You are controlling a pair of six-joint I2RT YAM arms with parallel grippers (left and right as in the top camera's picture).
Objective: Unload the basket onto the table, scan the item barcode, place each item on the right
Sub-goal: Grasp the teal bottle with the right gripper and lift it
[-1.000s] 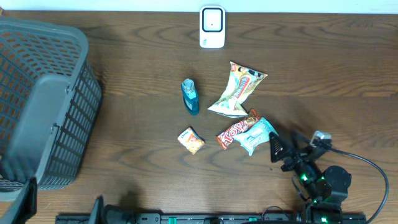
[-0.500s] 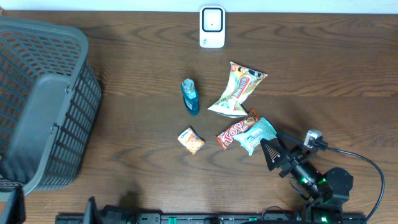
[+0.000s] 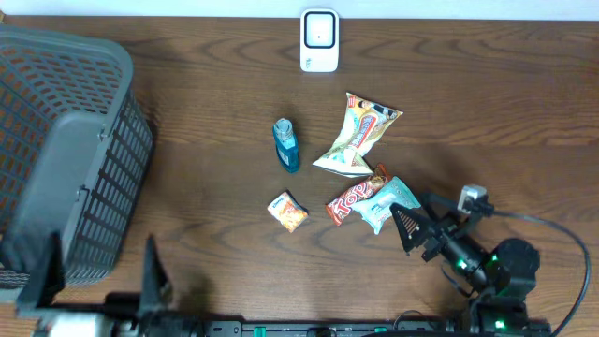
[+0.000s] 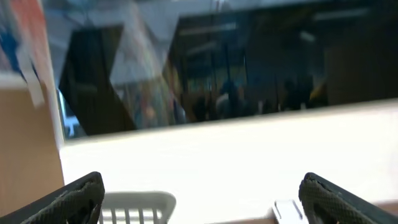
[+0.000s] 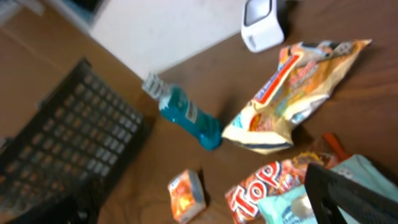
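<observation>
My right gripper (image 3: 418,217) hangs empty with jaws wide near the desk's front edge, right of centre, just beside the teal packet (image 3: 386,203), which touches the red wrapper (image 3: 357,195). The left gripper (image 4: 199,186) is wide too, holding nothing, by the basket (image 3: 65,159) at the left edge. I'd take the teal packet as the item: grip its free right end clear of the wrapper, lift, then turn the barcode, which I can't see, toward the scanner (image 3: 318,40) at the far edge.
</observation>
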